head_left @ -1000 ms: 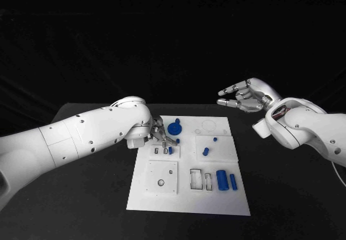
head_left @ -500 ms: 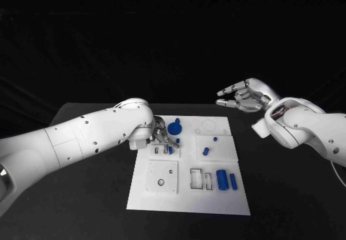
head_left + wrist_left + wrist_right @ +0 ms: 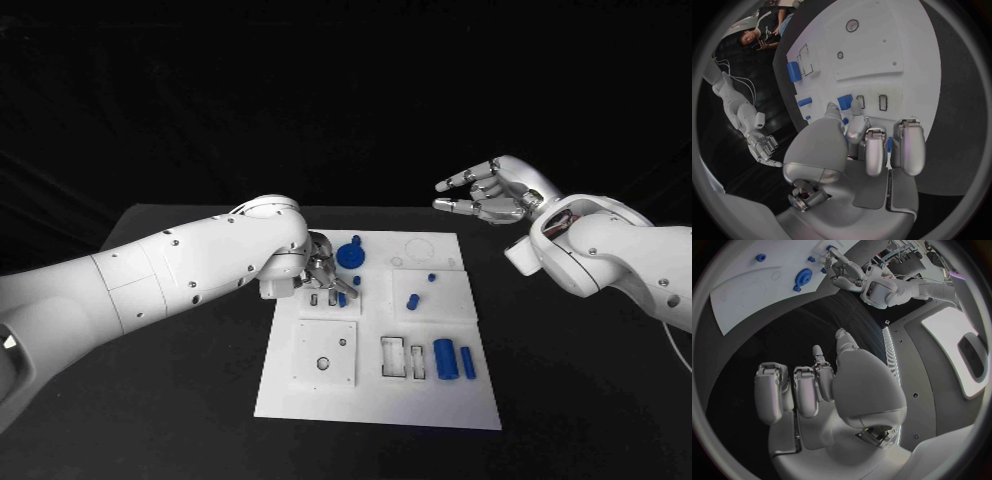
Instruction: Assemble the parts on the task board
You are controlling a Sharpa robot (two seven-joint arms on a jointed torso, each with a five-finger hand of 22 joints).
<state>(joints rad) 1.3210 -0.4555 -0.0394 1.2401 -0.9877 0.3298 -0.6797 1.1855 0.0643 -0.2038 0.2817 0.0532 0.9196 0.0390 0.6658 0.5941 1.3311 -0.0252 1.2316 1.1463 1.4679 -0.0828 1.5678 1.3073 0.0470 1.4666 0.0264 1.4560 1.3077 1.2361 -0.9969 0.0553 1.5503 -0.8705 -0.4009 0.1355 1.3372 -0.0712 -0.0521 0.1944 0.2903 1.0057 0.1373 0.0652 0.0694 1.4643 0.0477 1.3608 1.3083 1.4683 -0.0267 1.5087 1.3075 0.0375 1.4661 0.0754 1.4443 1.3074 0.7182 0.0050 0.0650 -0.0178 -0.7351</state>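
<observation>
The task board (image 3: 378,330) lies flat in the middle of the black worktop (image 3: 173,400), with blue parts spread over it: a gear (image 3: 351,258) near its far edge, a short peg (image 3: 413,300) in the centre-right block, and two cylinders (image 3: 453,359) beside the rectangular slots nearer me. I have the left hand (image 3: 320,277) low over the far-left block, fingers above a small blue part (image 3: 845,101) just beside two narrow slots (image 3: 883,102); it still stands on the board, not held. The right hand (image 3: 490,193) hangs raised beyond the board's far-right corner, fingers loosely apart, holding nothing. Step in hand: reaching to grasp this part. The next move calls for closing the fingers on the part.
</observation>
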